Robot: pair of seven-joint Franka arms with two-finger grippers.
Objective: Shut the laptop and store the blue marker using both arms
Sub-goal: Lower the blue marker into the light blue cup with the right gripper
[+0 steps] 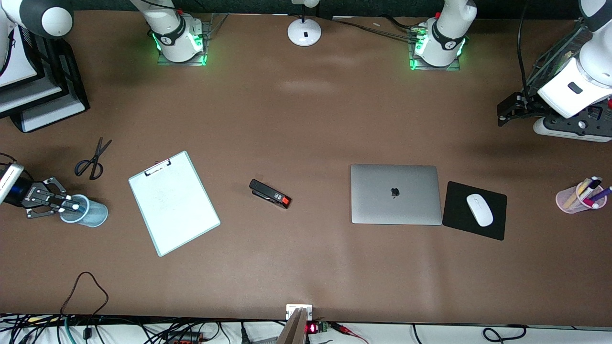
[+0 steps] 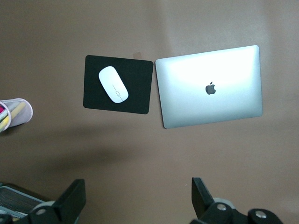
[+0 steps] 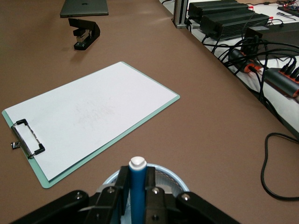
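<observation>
The silver-grey laptop (image 1: 395, 193) (image 2: 210, 88) lies closed and flat, its dark logo on the lid facing up. My right gripper (image 1: 67, 203) (image 3: 137, 175) is shut on the blue marker (image 3: 138, 186) (image 1: 75, 207). It holds the marker upright, white tip showing, over the mouth of a light-blue mesh cup (image 1: 93, 217) (image 3: 174, 179) at the right arm's end of the table. My left gripper (image 1: 501, 113) (image 2: 138, 186) hangs open and empty above bare table at the left arm's end, well away from the laptop.
A clipboard (image 1: 173, 203) with white paper lies beside the cup, with scissors (image 1: 93, 160) farther from the camera. A black stapler (image 1: 270, 193) sits between clipboard and laptop. A black mouse pad (image 1: 454, 215) with a white mouse (image 1: 479, 209) adjoins the laptop. A pink pen cup (image 1: 576, 198) stands at the left arm's end.
</observation>
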